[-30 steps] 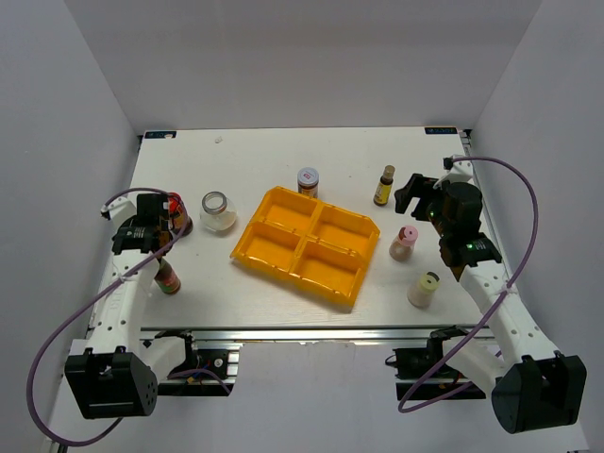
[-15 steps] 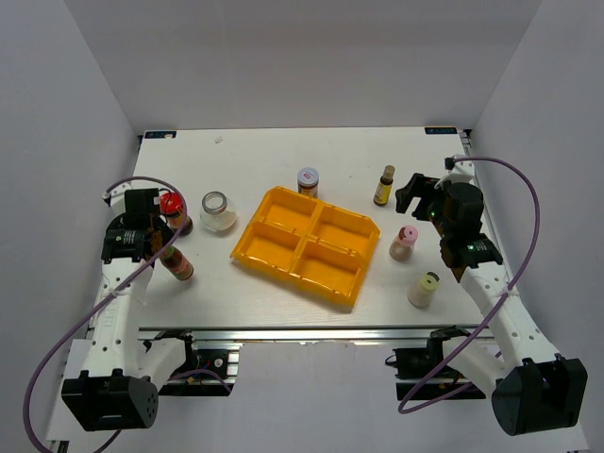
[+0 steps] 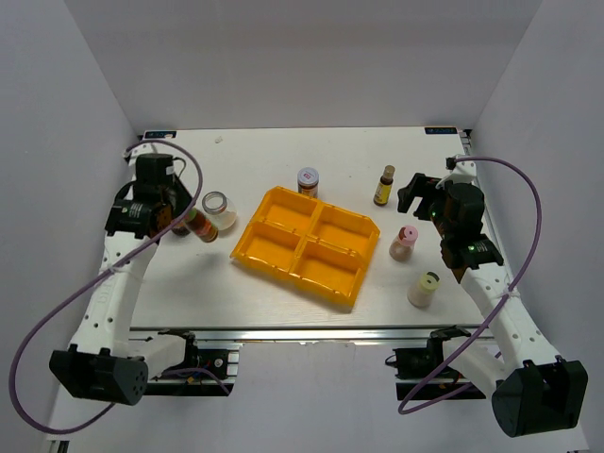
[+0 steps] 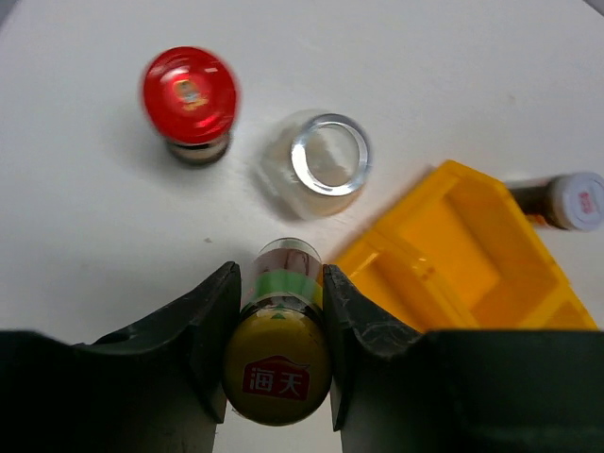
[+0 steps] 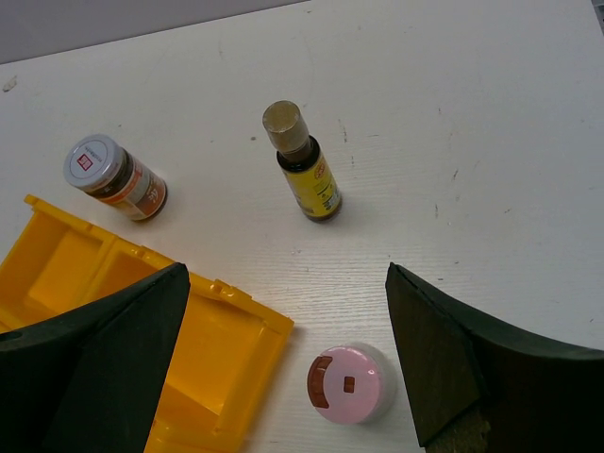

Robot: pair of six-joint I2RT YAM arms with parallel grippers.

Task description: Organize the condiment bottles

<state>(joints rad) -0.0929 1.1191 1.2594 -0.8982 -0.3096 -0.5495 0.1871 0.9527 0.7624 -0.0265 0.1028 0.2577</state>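
My left gripper (image 3: 192,224) is shut on a slim red-brown bottle (image 3: 202,229) with a yellow cap (image 4: 277,368), held tilted above the table beside the clear glass jar (image 3: 217,209). In the left wrist view the jar (image 4: 328,162) and the red-capped bottle (image 4: 190,94) stand just ahead. The arm mostly hides the red-capped bottle in the top view. My right gripper (image 3: 416,193) is open and empty, above the pink-capped bottle (image 5: 347,382) and near the slim brown bottle (image 5: 302,172). The silver-lidded jar (image 3: 309,179) and the pale-yellow-capped bottle (image 3: 424,289) stand apart.
The yellow four-compartment tray (image 3: 283,201) lies at the table's middle, with nothing in it. Its edge shows in the left wrist view (image 4: 453,236) and the right wrist view (image 5: 236,326). White walls close in the table on three sides.
My left gripper has carried the slim bottle from the front left of the table up and back-right to beside the glass jar. The right arm has not moved.
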